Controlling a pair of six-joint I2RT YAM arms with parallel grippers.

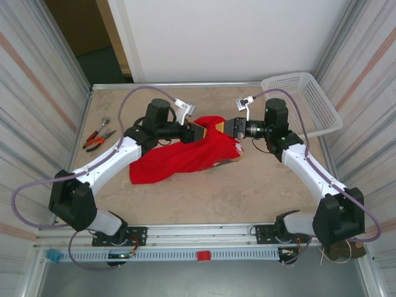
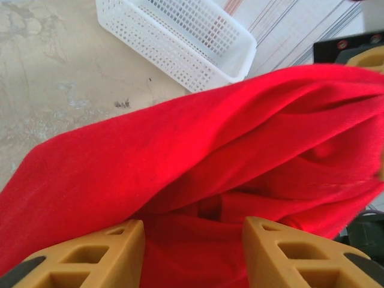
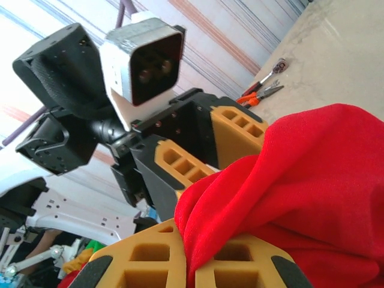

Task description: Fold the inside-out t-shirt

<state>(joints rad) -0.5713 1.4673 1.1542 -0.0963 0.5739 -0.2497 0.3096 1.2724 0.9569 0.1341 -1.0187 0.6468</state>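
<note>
Left tool (image 2: 192, 225): jaws apart, released. Red cloth lies loose between the fingers (image 2: 84, 255), not pinched.
Right tool (image 3: 195, 252): clenched on a fold of the inside-out t-shirt (image 1: 176, 159).
Key relation: tools nose to nose, shirt's raised end bunched between them.
Shirt axis: runs from right tool's pinch past left tool, trailing under the left forearm onto the bench (image 1: 247, 192).
Nearer arm: left, by my read, so it re-grips just beside the pinch.
</note>
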